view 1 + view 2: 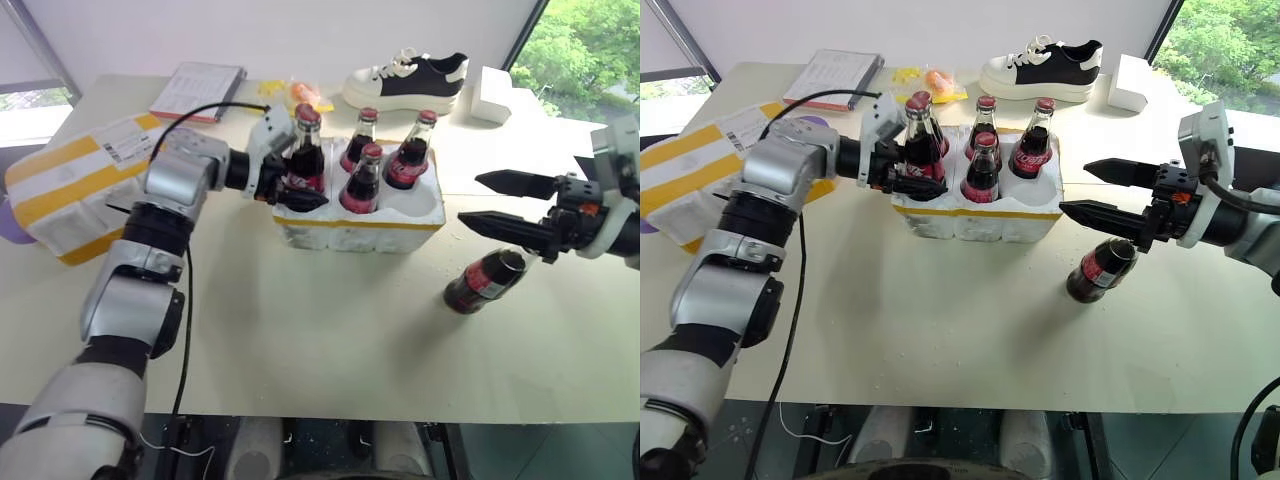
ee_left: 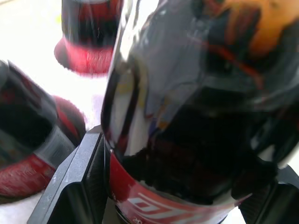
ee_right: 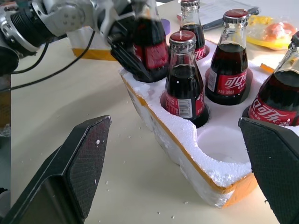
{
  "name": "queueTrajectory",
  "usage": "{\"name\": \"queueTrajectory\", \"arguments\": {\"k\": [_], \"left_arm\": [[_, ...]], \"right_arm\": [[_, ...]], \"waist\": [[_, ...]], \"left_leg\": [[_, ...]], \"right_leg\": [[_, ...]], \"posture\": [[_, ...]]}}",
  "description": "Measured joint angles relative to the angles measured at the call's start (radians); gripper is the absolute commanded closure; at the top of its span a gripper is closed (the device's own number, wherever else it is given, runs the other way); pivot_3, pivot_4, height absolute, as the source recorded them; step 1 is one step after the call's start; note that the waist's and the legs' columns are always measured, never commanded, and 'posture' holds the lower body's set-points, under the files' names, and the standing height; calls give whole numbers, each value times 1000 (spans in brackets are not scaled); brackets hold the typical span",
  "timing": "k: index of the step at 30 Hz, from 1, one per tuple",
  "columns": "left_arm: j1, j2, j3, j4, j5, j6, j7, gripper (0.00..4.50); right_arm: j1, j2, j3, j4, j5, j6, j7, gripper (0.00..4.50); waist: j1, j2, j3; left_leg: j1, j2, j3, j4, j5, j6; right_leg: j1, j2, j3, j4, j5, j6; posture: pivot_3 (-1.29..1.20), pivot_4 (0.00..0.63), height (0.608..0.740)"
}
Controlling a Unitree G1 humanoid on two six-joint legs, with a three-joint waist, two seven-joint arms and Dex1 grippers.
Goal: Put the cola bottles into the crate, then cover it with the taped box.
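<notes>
1. The crate [image 1: 360, 225], a low white foam tray with a yellow band round its upper rim, is seen at the middle of the tabletop [image 1: 300, 330].
2. Five upright cola bottles are counted in the crate's wells, with red caps and red labels; one is at the front centre [image 1: 362, 180], and two more stand behind it [image 1: 360, 138] [image 1: 412, 152]. The front well at the crate's 3 o'clock end is seen empty.
3. One bottle at the crate's 9 o'clock end [image 1: 303, 152] is gripped low on its body by the left jaws [image 1: 290, 190], seated in or just above its well; which cannot be told.
4. A sixth cola bottle [image 1: 484, 281] is seen standing upright on the tabletop at 4 o'clock from the crate, apart from it.
5. The right jaws [image 1: 500, 205] are held wide open and empty, just above the standing bottle and pointing toward the crate.
6. The taped box [image 1: 70, 180], white foam with broad yellow bands and a shipping label, is placed at 9 o'clock from the crate, behind the left arm.
7. At 12 o'clock, along the far edge, a black and white shoe [image 1: 408, 80], a small white block [image 1: 495, 95], a booklet [image 1: 198, 90] and an orange packet [image 1: 300, 95] are seen.
</notes>
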Motion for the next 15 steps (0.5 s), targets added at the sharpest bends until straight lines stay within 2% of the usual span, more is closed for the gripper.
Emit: {"name": "queueTrajectory", "arguments": {"k": [1,9,12,15], "left_arm": [[-3,-7,1,5,8,-8,10,32],[-3,2,14,16,15,-8,8,32],[4,45,58,-31,-36,76,-25,32],[10,128,132,-155,-126,198,-66,32]], "right_arm": [[-3,0,2,0,2,0,-1,0],[-18,0,6,1,5,0,-11,0],[-24,0,12,1,3,0,-15,0],[-25,-1,11,5,-10,-5,-23,0]], "waist": [[1,0,0],[-2,0,0],[-6,0,0],[-10,0,0]], "left_leg": [[1,0,0,0,0,0],[1,0,-2,1,0,1],[0,0,-2,1,0,1],[0,1,-2,0,0,0]], "right_leg": [[1,0,0,0,0,0],[1,0,0,0,0,0],[0,0,0,1,0,0],[-1,0,0,1,0,0]], "posture": [[0,150,740],[0,150,740],[0,150,740],[0,150,740]]}}
